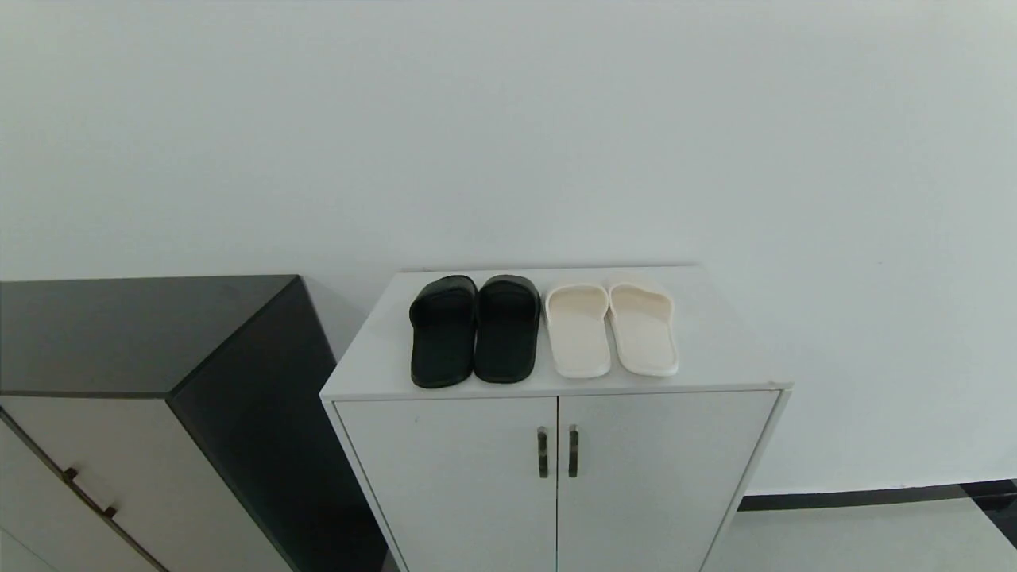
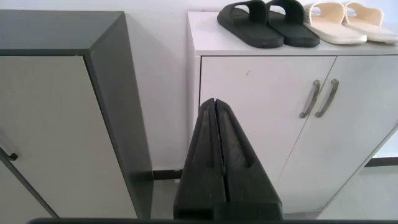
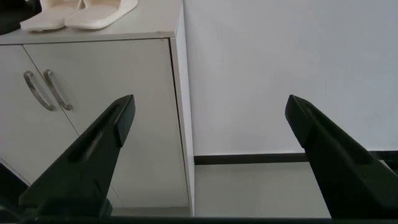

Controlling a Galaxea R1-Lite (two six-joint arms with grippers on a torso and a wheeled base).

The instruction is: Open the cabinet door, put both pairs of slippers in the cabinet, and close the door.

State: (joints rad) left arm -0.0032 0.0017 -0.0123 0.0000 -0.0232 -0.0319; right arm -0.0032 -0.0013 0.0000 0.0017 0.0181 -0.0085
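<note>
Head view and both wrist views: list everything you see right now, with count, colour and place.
black slippers: one pair, black, side by side on the left half of the cabinet top
cream slippers: one pair, cream, on the cabinet top to the right of the black pair
cabinet: one, white, against the wall, both doors shut
handles: two, dark metal, upright where the doors meet
dark cabinet: one, black top and side, pale front, left of the white one
wall: white, behind everything
floor: pale, dark skirting along the wall
left gripper: black, shut, low before the cabinet's left door
right gripper: black, open, low by the cabinet's right corner
</note>
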